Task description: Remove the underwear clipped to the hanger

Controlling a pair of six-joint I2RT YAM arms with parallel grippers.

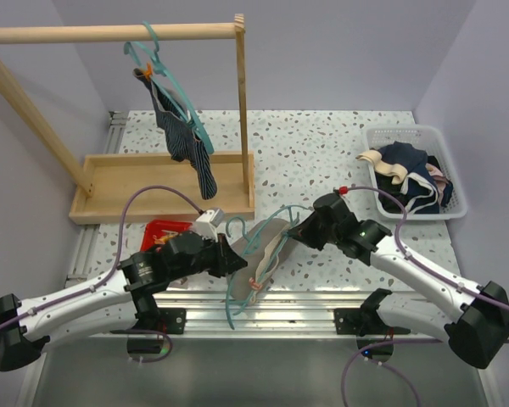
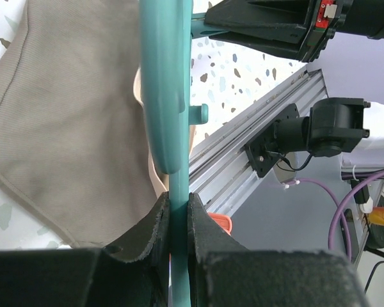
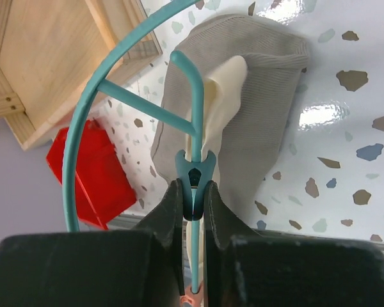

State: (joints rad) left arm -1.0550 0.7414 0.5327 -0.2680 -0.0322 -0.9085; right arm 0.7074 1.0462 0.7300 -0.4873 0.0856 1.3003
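Grey-beige cloth briefs [image 3: 269,77]: fine ribbed knit, matt. Teal plastic hanger [image 2: 161,96]: smooth, slight sheen. White speckled table [image 3: 371,96]: glossy, reflective. Pale wooden rack [image 1: 110,34]: bare, matt. Black jaws: matt, grainy.

grey underwear [image 3: 262,96] partly hidden, rack [image 1: 110,34] cropped left

Front middle of the counter [image 1: 322,144] is jammed up: the teal hanger [image 2: 163,96] and grey-beige underwear [image 3: 262,96] are held up above it, with the left end effector [image 2: 178,217] clamped on the hanger bar and the right end effector [image 3: 193,198] pinched on its clip [image 3: 193,173]. The left is blocked by the wooden rack [image 1: 153,174] and a red object [image 1: 165,231], and the far right by the laundry basket [image 1: 399,130]. Open surface is found between rack and basket.
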